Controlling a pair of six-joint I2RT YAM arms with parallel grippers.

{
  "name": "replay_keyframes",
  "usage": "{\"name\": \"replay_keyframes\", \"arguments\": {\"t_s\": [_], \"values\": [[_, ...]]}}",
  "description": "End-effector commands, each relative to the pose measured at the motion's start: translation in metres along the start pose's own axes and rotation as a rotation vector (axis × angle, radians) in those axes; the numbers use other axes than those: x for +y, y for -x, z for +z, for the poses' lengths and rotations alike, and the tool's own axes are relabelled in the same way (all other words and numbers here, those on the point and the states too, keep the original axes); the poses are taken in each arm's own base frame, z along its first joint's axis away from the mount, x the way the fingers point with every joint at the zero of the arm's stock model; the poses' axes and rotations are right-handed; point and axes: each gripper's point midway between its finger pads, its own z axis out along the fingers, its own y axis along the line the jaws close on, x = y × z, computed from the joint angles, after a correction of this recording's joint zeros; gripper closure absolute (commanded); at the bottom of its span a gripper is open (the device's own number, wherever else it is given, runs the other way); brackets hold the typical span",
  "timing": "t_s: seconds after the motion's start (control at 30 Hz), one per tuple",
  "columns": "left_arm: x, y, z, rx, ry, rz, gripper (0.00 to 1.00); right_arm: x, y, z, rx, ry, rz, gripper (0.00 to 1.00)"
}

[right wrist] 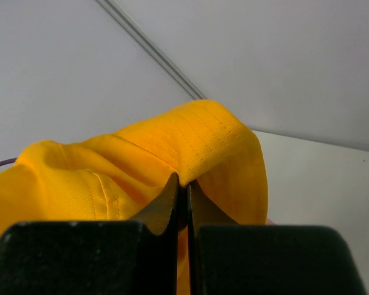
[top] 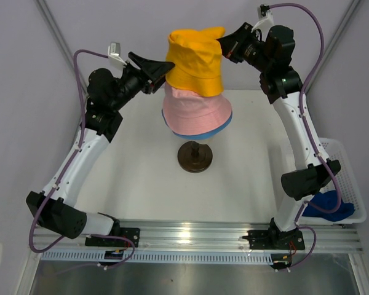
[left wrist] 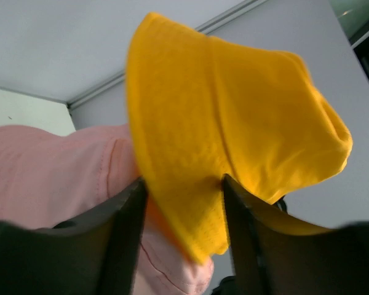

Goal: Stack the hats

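The yellow-orange hat [top: 195, 61] hangs above the pink hat [top: 194, 114], its lower edge overlapping the pink crown. The pink hat sits over the light blue hat, of which only a brim edge [top: 225, 126] shows. My right gripper [top: 224, 44] is shut on the yellow hat's edge [right wrist: 203, 147], fingertips pinched together [right wrist: 184, 184]. My left gripper [top: 163, 70] is open, and the yellow hat's brim [left wrist: 197, 209] hangs loose between its spread fingers [left wrist: 126, 239]. The pink hat [left wrist: 55, 172] lies behind it. The navy hat [top: 329, 208] lies in a basket at right.
The dark brown round base [top: 195, 157] stands under the stacked hats; its short post is bare. A white mesh basket [top: 347, 178] sits at the table's right edge. Grey walls close in the back and sides.
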Motion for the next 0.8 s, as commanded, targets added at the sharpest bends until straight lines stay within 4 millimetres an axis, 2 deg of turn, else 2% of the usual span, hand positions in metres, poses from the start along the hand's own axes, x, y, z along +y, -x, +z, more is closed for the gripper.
{"name": "replay_keyframes", "arguments": {"t_s": [0.0, 0.07, 0.1, 0.2, 0.27, 0.3, 0.37, 0.4, 0.43, 0.47, 0.53, 0.7, 0.77], "values": [[-0.038, 0.006, -0.001, -0.007, -0.114, 0.014, 0.50, 0.016, 0.004, 0.002, -0.018, 0.070, -0.008, 1.00], [-0.041, 0.009, -0.002, -0.020, -0.121, 0.014, 0.65, 0.015, 0.003, 0.003, -0.017, 0.067, -0.007, 1.00], [-0.042, 0.009, -0.002, -0.021, -0.123, 0.014, 0.77, 0.015, 0.003, 0.003, -0.017, 0.067, -0.008, 1.00], [-0.043, 0.012, -0.008, -0.044, -0.110, 0.013, 0.99, 0.012, 0.002, 0.003, -0.014, 0.058, -0.016, 1.00], [-0.036, 0.012, -0.013, -0.063, -0.071, 0.007, 0.99, 0.009, 0.001, 0.003, -0.012, 0.043, -0.020, 1.00], [-0.044, 0.018, -0.023, -0.107, -0.069, 0.009, 0.99, 0.008, 0.000, 0.004, -0.010, 0.039, -0.028, 1.00], [-0.025, 0.017, -0.033, -0.140, 0.006, -0.014, 0.99, 0.004, -0.002, 0.004, -0.007, 0.026, -0.027, 1.00], [-0.022, 0.023, -0.038, -0.186, 0.030, -0.022, 0.99, 0.002, -0.003, 0.005, -0.004, 0.023, -0.030, 1.00], [-0.034, 0.024, -0.053, -0.210, 0.011, -0.022, 0.99, 0.001, -0.005, 0.005, 0.002, 0.024, -0.034, 1.00], [-0.016, 0.019, -0.056, -0.211, 0.051, -0.040, 0.99, 0.001, -0.006, 0.004, 0.005, 0.021, -0.036, 1.00], [-0.010, 0.017, -0.069, -0.238, 0.090, -0.052, 0.99, -0.001, -0.009, 0.004, 0.015, 0.019, -0.035, 1.00], [0.014, 0.003, -0.070, -0.210, 0.145, -0.064, 0.99, -0.003, -0.015, 0.002, 0.029, 0.030, -0.041, 1.00], [0.023, -0.005, -0.066, -0.184, 0.161, -0.081, 0.99, -0.007, -0.020, 0.001, 0.039, 0.019, -0.053, 0.93]]}}
